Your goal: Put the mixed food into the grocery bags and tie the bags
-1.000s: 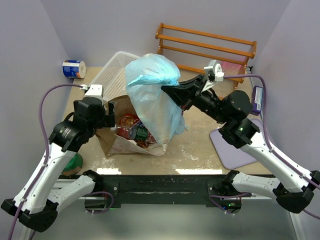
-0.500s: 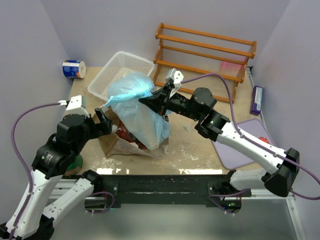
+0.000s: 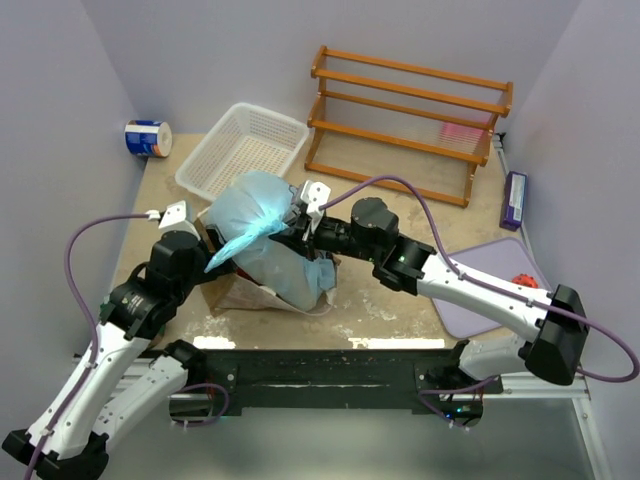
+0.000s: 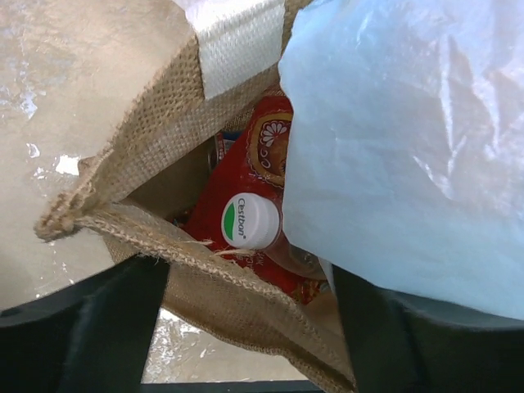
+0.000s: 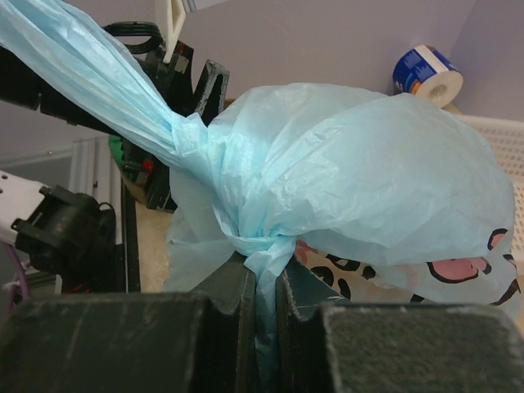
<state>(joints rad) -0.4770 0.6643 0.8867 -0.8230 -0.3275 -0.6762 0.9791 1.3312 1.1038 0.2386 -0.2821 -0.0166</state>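
On the tan, dust-streaked table, left of centre, the creased brown woven-looking bag lies with its mouth open. The thin, translucent light blue plastic bag, its neck twisted and knotted, sits over the right side of that mouth. The right gripper is clamped on the plastic just under the knot. The left gripper has its jaws wide apart, straddling the brown bag's rim. Inside lie a red printed crisp packet and a white-capped clear bottle.

Probably a robotics lab booth: plain lilac walls, bench-mounted arms.
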